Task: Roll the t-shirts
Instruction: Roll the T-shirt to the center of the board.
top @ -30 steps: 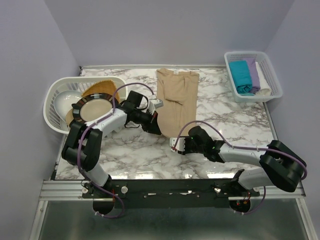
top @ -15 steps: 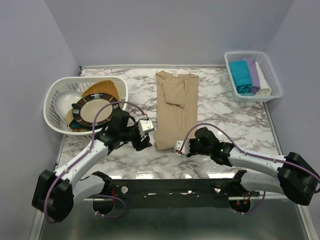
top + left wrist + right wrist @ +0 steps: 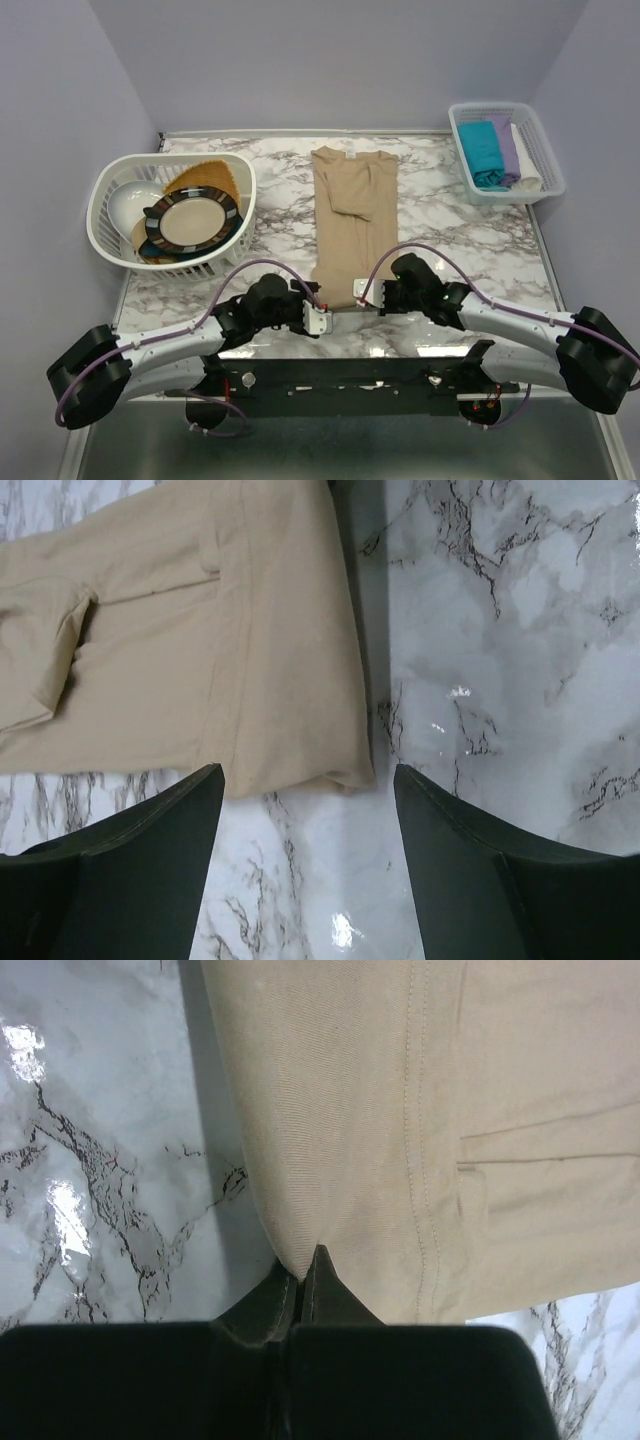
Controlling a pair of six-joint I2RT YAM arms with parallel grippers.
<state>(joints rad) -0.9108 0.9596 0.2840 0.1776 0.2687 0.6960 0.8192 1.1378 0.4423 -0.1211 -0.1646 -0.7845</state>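
Observation:
A beige t-shirt [image 3: 348, 215] lies folded into a long narrow strip down the middle of the marble table, collar at the far end. My right gripper [image 3: 363, 296] is shut on the shirt's near hem at its right corner; in the right wrist view the jaws [image 3: 304, 1260] pinch a fold of the tan cloth [image 3: 400, 1110]. My left gripper [image 3: 319, 319] hovers open just in front of the hem's left corner. In the left wrist view the shirt [image 3: 180, 650] lies just beyond the spread fingers of the gripper [image 3: 308, 772], with only bare marble between them.
A white lattice basket [image 3: 108, 195] at the left holds a tan plate with a dark patterned rim [image 3: 192, 221] and other dishes. At the far right, a second basket [image 3: 548, 150] holds rolled teal [image 3: 482, 150], lilac [image 3: 507, 145] and white [image 3: 528, 182] shirts.
The left gripper let go, opened and swung from the shirt's left side down to its near hem. The right gripper shut on the hem. The shirt now lies straighter.

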